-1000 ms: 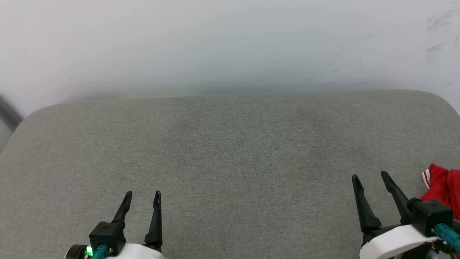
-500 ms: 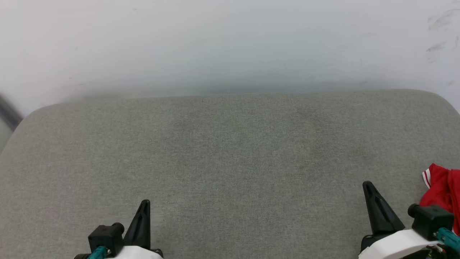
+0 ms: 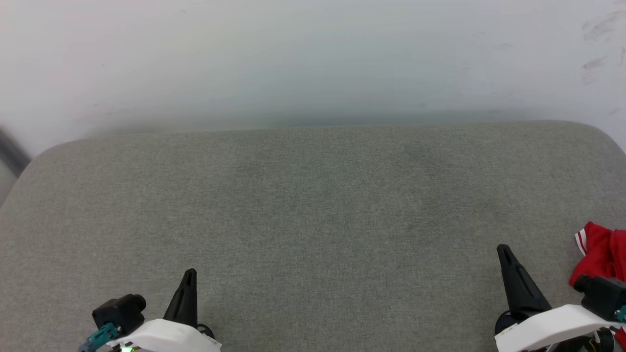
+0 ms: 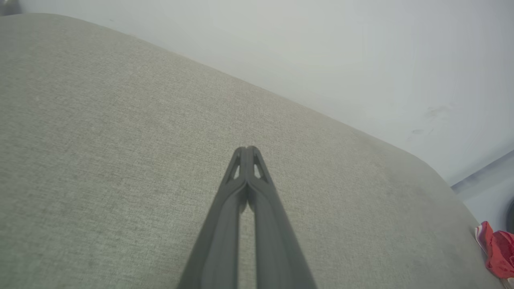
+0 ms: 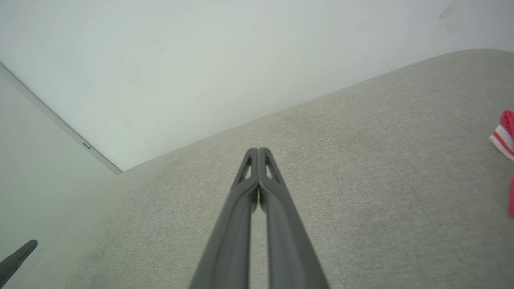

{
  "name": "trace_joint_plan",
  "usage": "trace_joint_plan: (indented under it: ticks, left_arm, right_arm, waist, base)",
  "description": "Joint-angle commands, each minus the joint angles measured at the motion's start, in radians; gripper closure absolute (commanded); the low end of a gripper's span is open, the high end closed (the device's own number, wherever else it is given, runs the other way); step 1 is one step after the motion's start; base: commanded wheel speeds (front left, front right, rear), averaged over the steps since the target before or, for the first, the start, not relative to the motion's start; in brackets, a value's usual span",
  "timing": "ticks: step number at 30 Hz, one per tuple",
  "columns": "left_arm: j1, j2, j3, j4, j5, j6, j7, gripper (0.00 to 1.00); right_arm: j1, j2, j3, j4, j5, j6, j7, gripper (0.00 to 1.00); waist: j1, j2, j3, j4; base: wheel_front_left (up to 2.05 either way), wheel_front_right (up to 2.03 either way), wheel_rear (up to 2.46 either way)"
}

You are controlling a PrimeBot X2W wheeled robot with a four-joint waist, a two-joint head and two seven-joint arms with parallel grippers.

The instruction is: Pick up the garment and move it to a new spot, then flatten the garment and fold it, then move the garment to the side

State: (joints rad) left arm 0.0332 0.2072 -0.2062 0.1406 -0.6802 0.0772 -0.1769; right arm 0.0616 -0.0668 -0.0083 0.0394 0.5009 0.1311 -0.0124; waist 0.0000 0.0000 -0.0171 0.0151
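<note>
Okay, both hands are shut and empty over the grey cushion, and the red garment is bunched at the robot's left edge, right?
Not the left. The head view shows the red garment bunched at the robot's right edge, just beyond the right hand. The rest holds: the left hand and the right hand are shut and empty over the grey cushion.

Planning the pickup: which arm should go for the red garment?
Right. The red garment lies bunched at the right edge of the grey cushion, just beside the right gripper; the left gripper sits far across it. Both are shut, so it must open first.
</note>
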Motion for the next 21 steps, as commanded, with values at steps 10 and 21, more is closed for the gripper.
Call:
trace_joint_plan:
  ticks: [10,21]
  left_arm:
    - [-0.045,-0.016,0.05,0.01,-0.155,-0.037,0.038,1.0]
    - [-0.061,-0.035,0.089,0.024,-0.289,-0.065,0.075,1.0]
  right_arm:
    - [-0.049,-0.011,-0.009,0.021,0.185,0.0,0.013,1.0]
    - [-0.071,-0.012,-0.018,0.051,0.345,0.0,0.026,1.0]
  waist:
    - [0.0,0.0,0.002,-0.001]
    - [0.0,0.0,0.004,-0.003]
  base:
    - [0.0,0.0,0.0]
    - [0.0,0.0,0.0]
